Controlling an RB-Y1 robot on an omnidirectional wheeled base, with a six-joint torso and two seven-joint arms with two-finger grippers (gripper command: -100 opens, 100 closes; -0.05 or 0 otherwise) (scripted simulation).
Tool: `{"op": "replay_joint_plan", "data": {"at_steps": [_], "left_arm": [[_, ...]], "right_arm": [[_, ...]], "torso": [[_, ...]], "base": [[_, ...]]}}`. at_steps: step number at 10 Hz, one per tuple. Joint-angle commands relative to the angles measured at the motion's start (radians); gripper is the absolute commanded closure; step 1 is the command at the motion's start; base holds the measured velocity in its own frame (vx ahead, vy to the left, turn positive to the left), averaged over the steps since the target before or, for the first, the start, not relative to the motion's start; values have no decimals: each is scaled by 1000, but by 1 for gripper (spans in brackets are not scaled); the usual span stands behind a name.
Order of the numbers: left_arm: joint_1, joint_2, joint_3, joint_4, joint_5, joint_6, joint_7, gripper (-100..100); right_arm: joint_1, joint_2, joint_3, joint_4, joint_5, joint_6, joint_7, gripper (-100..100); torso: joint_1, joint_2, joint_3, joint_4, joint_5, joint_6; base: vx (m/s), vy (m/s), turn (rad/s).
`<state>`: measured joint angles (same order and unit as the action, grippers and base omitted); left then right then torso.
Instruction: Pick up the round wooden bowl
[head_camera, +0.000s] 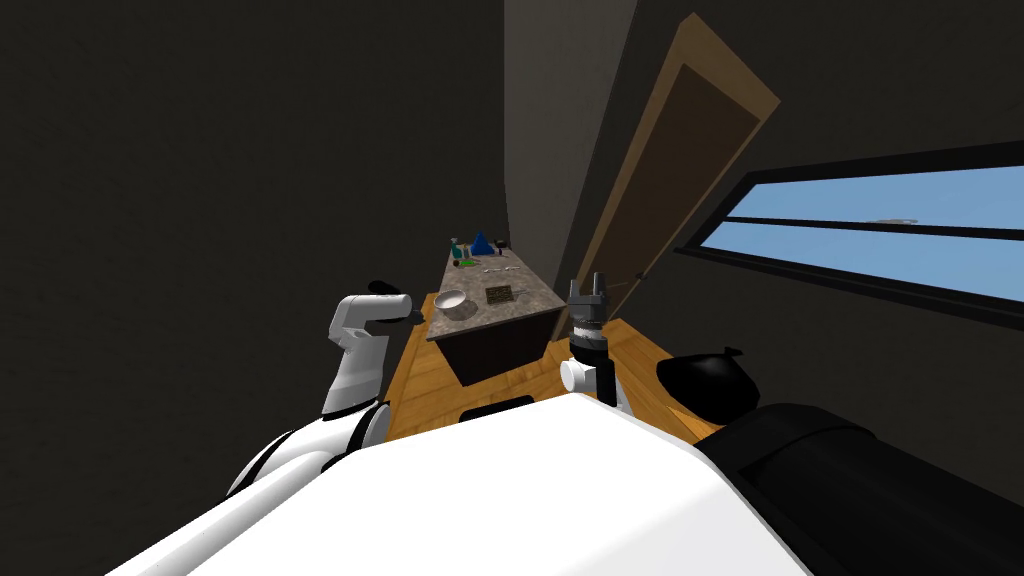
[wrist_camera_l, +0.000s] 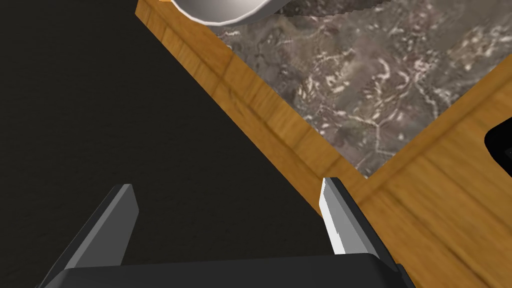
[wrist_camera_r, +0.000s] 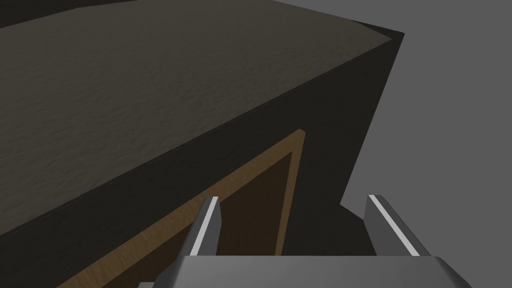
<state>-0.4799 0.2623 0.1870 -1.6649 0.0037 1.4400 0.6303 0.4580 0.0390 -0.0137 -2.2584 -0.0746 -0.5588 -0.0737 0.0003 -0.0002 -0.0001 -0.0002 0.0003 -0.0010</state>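
**A:** Where did we stand with the bowl (head_camera: 450, 299)?

**B:** Not lifted yet! It sat, pale grey, on the desk (head_camera: 505, 312), at the near corner on our left side, with nothing gripping it.

**A:** And our left end effector (wrist_camera_l: 226, 185)?

**B:** Released, fingers spread wide, hanging just off the desk's edge. The bowl was near, ahead of the tips, not between them.

**A:** The right end effector (wrist_camera_r: 294, 199)?

**B:** Released too, raised by the desk's other side, holding nothing.

**A:** So what was left?

**B:** Nearly everything, we judged: reach in, straddle the rim, clench, lift.
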Motion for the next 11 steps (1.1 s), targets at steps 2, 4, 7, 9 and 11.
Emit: {"op": "replay_joint_plan", "data": {"at_steps": [2, 4, 7, 9, 11], "left_arm": [[0, 0, 0, 0, 0, 0, 0, -100], [-12, 2, 1, 0, -10, 31, 0, -100], [-31, 5, 2, 8, -27, 97, -1, -100], [-41, 6, 1, 16, -34, 136, -3, -100], [-43, 6, 0, 19, -36, 149, -3, -100]], "right_arm": [[0, 0, 0, 0, 0, 0, 0, 0], [0, 0, 0, 0, 0, 0, 0, 0], [0, 0, 0, 0, 0, 0, 0, 0], [0, 0, 0, 0, 0, 0, 0, 0], [0, 0, 0, 0, 0, 0, 0, 0]], "torso": [[0, 0, 0, 0, 0, 0], [1, -1, 0, 0, 0, 0], [2, -1, -1, 0, 0, 0], [1, -1, -1, 0, 0, 0], [1, -1, -1, 0, 0, 0]], "base": [[3, 3, 10], [13, 13, 41], [18, 18, 58], [13, 14, 44], [20, 8, 23]]}}
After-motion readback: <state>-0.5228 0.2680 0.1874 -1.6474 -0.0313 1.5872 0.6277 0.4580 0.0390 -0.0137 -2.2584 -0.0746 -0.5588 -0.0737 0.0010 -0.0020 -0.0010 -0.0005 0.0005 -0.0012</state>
